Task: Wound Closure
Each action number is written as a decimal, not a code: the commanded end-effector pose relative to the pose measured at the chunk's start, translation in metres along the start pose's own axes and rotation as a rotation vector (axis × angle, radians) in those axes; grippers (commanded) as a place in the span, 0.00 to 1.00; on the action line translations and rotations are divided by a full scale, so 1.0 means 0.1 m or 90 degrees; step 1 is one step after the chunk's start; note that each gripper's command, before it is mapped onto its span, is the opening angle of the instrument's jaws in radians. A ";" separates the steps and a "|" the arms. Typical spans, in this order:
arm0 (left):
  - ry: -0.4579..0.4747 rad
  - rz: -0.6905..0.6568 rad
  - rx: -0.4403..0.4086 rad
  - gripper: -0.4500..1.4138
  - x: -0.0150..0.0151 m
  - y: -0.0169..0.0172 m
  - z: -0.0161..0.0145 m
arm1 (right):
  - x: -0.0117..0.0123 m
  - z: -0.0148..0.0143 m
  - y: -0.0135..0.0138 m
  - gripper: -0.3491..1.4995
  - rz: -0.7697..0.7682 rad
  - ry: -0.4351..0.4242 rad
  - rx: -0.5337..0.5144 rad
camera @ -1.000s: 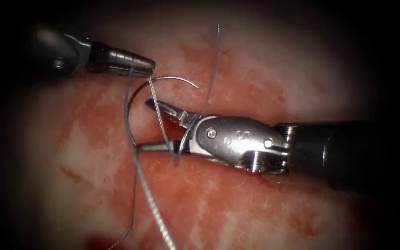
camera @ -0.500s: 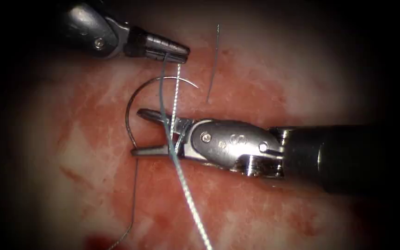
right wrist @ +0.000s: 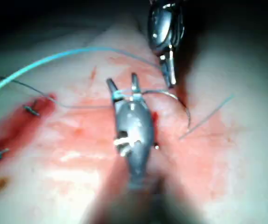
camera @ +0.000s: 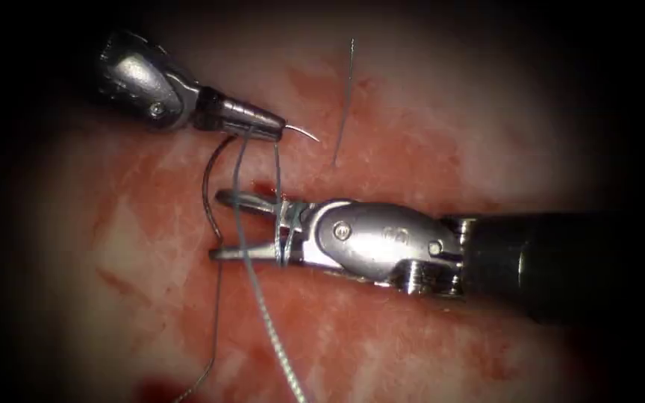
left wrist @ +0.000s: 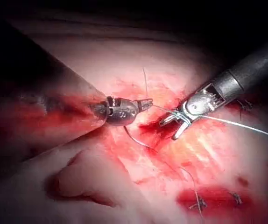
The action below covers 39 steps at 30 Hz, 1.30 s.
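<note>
My left tool point(camera: 281, 130) reaches in from the upper left, jaws shut on the thread point(camera: 259, 298), which hangs from it in two strands. One strand wraps around my right tool point(camera: 218, 226) near its hinge; its jaws are open and grip nothing. The curved needle point(camera: 206, 186) lies on the tissue point(camera: 412, 127) left of the right tool's jaws, held by neither tool. Its tip point(camera: 309, 135) pokes out past the left jaws. In the left wrist view, the left tool point(left wrist: 145, 102) faces the open right tool point(left wrist: 171, 129). The right wrist view shows the wrapped right tool point(right wrist: 122, 81).
A free thread end point(camera: 345, 97) stands up from the tissue beyond the right tool. A thinner strand point(camera: 215, 313) trails from the needle's tail toward the near edge. Earlier stitches point(left wrist: 199, 203) sit along the cut, and red fluid point(camera: 158, 388) pools nearby.
The left tool carried the thread right and up, then back down over the needle. The thread now wraps around the right tool's open jaws. The needle has not moved.
</note>
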 end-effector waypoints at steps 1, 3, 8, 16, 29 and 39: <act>0.001 0.001 -0.001 0.05 -0.003 0.004 0.007 | -0.006 0.006 -0.002 0.39 0.004 0.003 0.000; 0.006 0.002 -0.001 0.05 -0.003 0.011 0.005 | -0.006 0.004 0.000 0.38 0.023 0.032 -0.005; 0.020 -0.002 0.006 0.05 -0.003 0.023 -0.003 | -0.007 -0.003 0.009 0.36 0.042 0.053 -0.017; 0.020 -0.008 -0.001 0.05 -0.004 0.054 0.006 | -0.008 -0.017 0.025 0.35 0.057 0.062 -0.059; 0.023 -0.031 -0.009 0.05 -0.008 0.100 0.019 | -0.005 -0.033 0.038 0.62 0.115 0.068 -0.191; 0.017 -0.044 0.010 0.05 0.004 0.083 0.018 | -0.002 -0.049 0.049 0.63 0.103 0.040 -0.331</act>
